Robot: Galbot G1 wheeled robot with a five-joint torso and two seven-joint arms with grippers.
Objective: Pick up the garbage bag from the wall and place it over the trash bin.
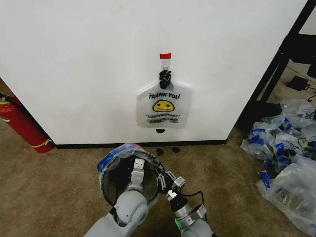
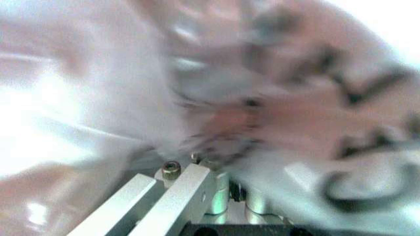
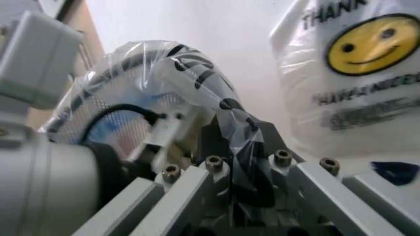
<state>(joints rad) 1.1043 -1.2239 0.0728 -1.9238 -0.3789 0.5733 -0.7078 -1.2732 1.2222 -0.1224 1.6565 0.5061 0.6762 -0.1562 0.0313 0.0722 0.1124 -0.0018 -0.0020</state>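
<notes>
Now, head view: the garbage bag [image 1: 112,159] with blue patches lies over the rim of the trash bin [image 1: 114,183], near the wall [image 1: 74,69].
Head view, left tool [image 1: 137,170]: inside the bin's mouth; cannot tell if spread.
Head view, right tool [image 1: 167,183]: at the bin's right rim.
Head view, far: a smiley bag [image 1: 164,105] hangs on the hook [image 1: 165,63].
Left wrist view: the left tool's fingers [image 2: 187,189] look pressed together against blurry plastic.
Right wrist view: the right tool [image 3: 239,169] pinches a twisted bit of the garbage bag [image 3: 164,64].
</notes>
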